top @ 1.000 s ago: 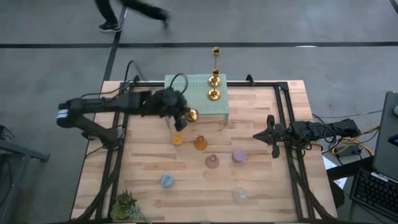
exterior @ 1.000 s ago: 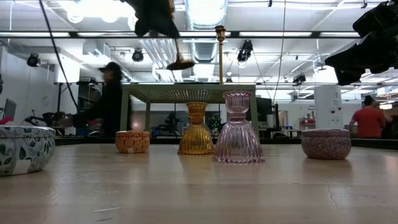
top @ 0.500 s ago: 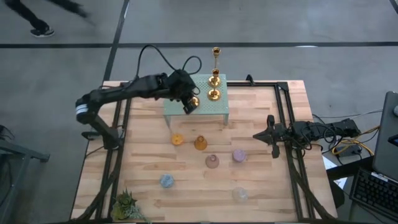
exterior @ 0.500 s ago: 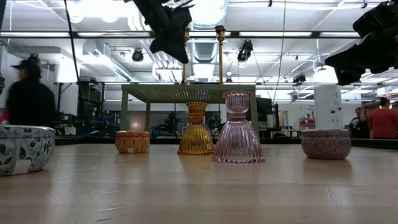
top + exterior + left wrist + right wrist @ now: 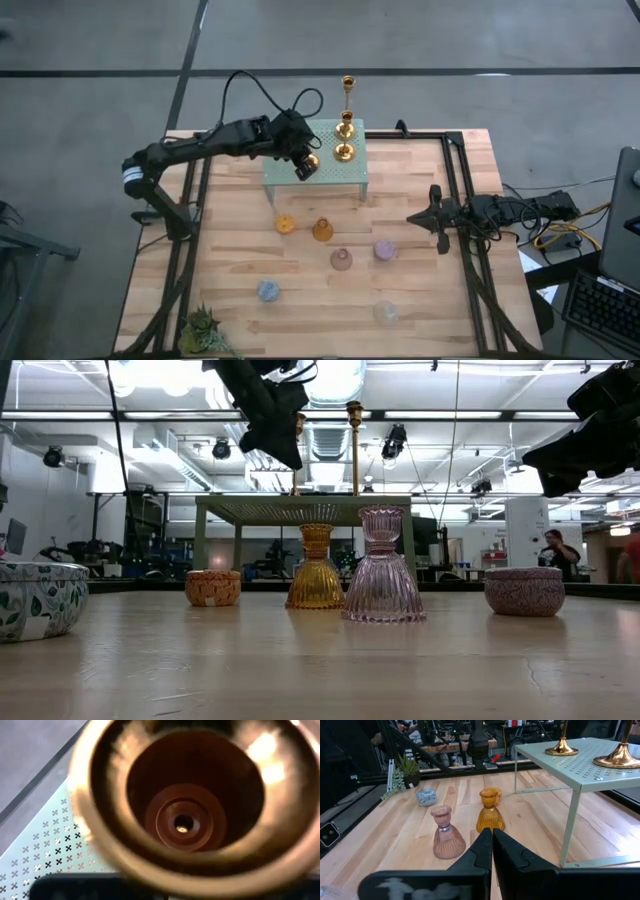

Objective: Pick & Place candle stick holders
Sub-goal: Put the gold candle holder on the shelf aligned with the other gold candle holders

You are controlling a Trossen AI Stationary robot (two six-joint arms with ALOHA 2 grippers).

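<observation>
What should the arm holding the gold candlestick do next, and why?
Probably let go of it and back away from the green stand. The left gripper holds a gold candlestick on the stand's front edge, beside two gold ones already standing there, so letting go seems next.

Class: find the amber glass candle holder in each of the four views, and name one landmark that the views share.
High view: amber holder mid-table, in front of the mint-green stand.
Low view: centre, left of the pink holder.
Left wrist view: not in it.
Right wrist view: centre, beyond the right claw.
Shared landmark: the stand.

3 candlesticks [image 5: 344, 151] on stand [image 5: 345, 175] — 6 holders [image 5: 322, 231] before it
</observation>
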